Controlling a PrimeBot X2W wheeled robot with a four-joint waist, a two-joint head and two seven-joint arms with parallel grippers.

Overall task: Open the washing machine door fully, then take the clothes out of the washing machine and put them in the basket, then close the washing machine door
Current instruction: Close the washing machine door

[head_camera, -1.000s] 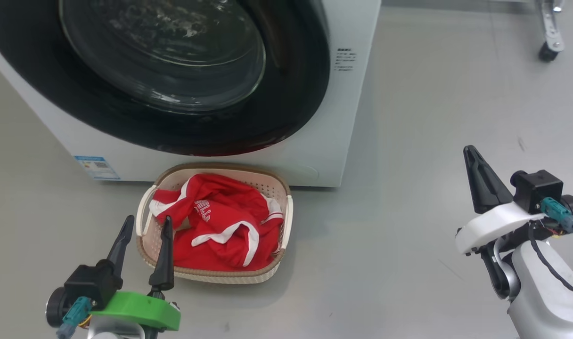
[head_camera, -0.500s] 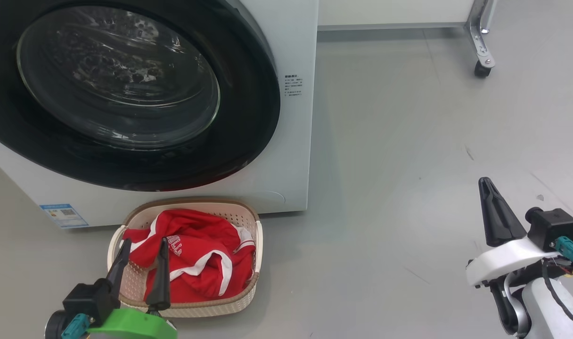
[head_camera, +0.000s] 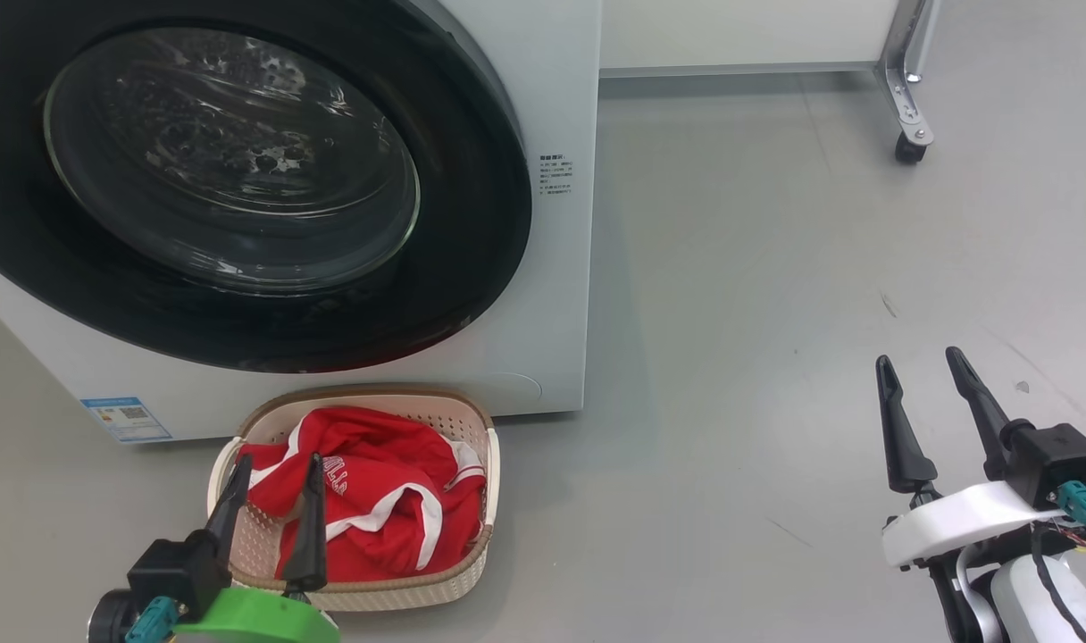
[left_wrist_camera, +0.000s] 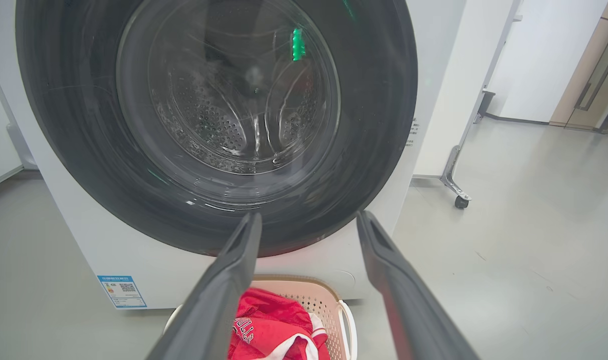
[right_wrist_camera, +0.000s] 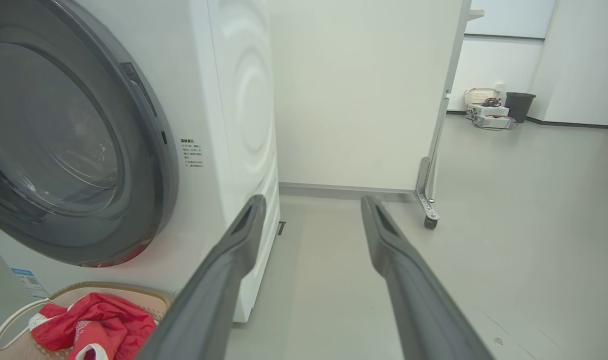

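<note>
Clothes [head_camera: 373,509] are lying in the basket [head_camera: 373,597] below the closed washing machine door [head_camera: 239,179]; left fingers [head_camera: 311,518] and right fingers [head_camera: 900,438] are gaping, holding nothing.

On the clothes [head_camera: 400,500] just past the left gripper [head_camera: 279,459], lettering [head_camera: 336,474] reads "ULLS". On the washing machine [head_camera: 556,313] beyond, blue QR sticker [head_camera: 126,419] and print block [head_camera: 555,173]: unreadable.

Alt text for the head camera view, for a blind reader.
A white washing machine, round black-rimmed door shut, stands behind a cream basket of red clothes. The left gripper hovers open at the basket; the right gripper is open over the grey floor.
</note>
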